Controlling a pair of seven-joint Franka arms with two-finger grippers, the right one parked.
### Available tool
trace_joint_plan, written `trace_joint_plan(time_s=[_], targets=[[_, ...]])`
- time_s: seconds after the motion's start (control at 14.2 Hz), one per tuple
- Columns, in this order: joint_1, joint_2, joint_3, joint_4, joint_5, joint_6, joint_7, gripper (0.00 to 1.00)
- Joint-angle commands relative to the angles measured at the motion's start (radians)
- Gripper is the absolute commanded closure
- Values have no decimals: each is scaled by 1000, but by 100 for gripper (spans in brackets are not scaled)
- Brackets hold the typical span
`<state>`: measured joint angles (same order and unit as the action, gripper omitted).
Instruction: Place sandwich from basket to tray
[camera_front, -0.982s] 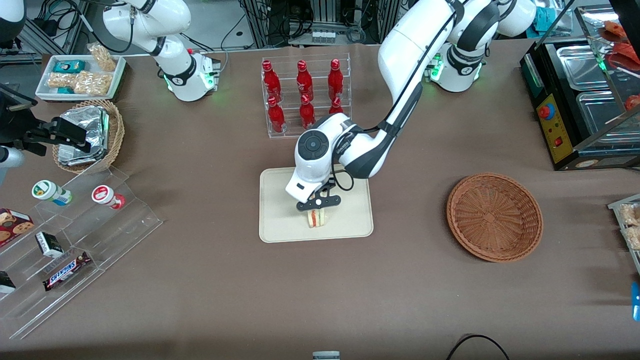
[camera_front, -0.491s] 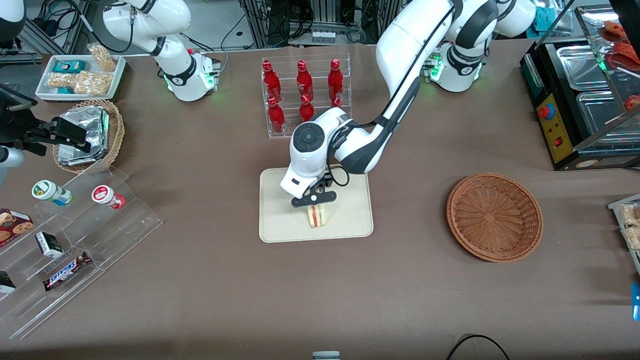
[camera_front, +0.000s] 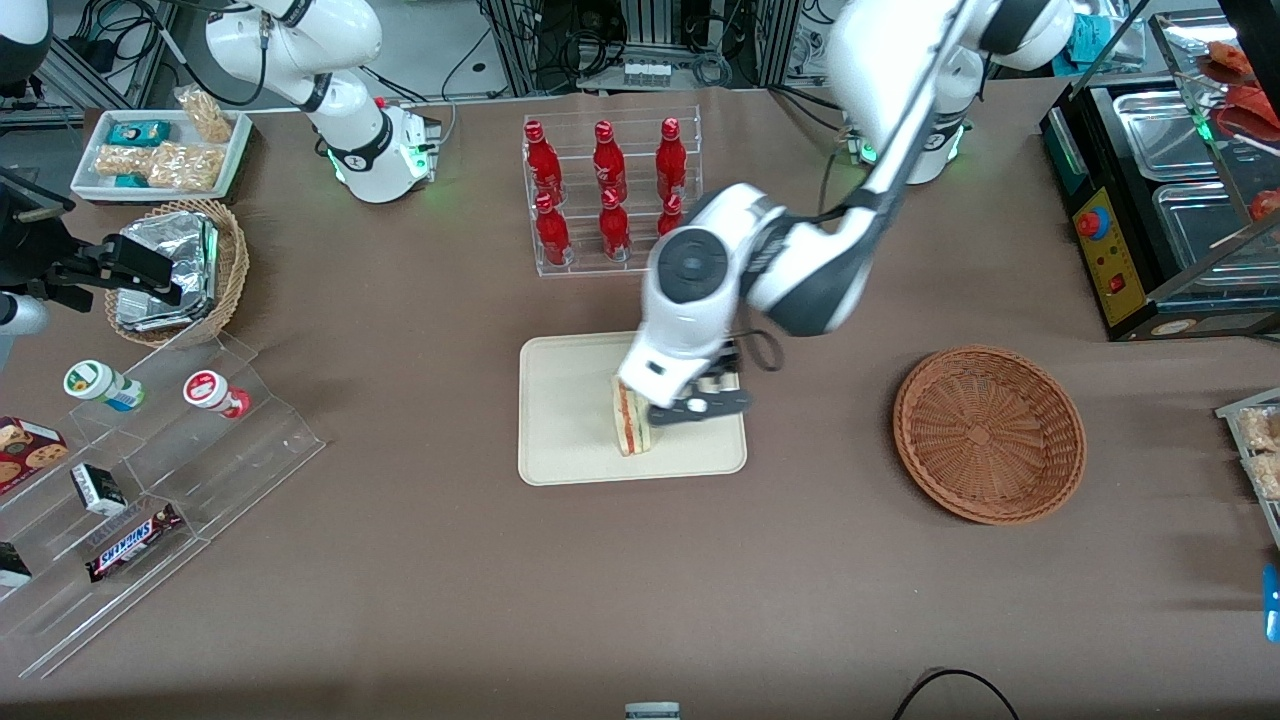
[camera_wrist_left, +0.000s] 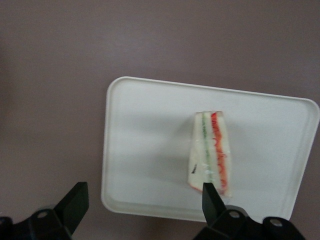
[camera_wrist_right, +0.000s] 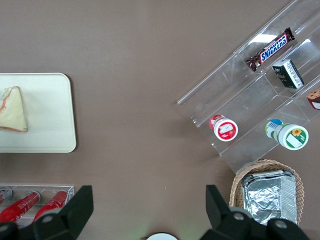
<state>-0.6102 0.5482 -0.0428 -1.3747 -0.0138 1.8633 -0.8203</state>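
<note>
- Gripper of the left arm is hanging above the tray, over the tray's edge that faces the wicker basket; its fingers are standing spread wide with nothing between them, as the wrist view shows.
- Sandwich is resting on the tray, standing on edge, near the middle of the tray; it is sitting just beside the gripper, on the parked arm's side of it, and apart from both fingers.
- Long axis: in the front view the wedge's red and green filling stripes are running from the camera-side rim of the tray toward the bottle rack, and the finger bar is lying roughly crosswise to them.
- In the wrist view the sandwich is lying on the tray with one fingertip showing just at its broad end, not gripping it.
- Judgement: the sandwich is already sitting where the task wants it and the basket is holding nothing, so the coming move is calling only for a clear lift away, toward the basket, without brushing the upright wedge and tipping it.
</note>
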Motion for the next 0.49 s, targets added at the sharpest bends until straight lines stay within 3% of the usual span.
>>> trace_joint_plan(time_s=[0.0, 0.42], targets=[[96, -163, -8, -206, -3, -6, 148, 0], [321, -424, -8, -457, 0, -47, 528, 0]])
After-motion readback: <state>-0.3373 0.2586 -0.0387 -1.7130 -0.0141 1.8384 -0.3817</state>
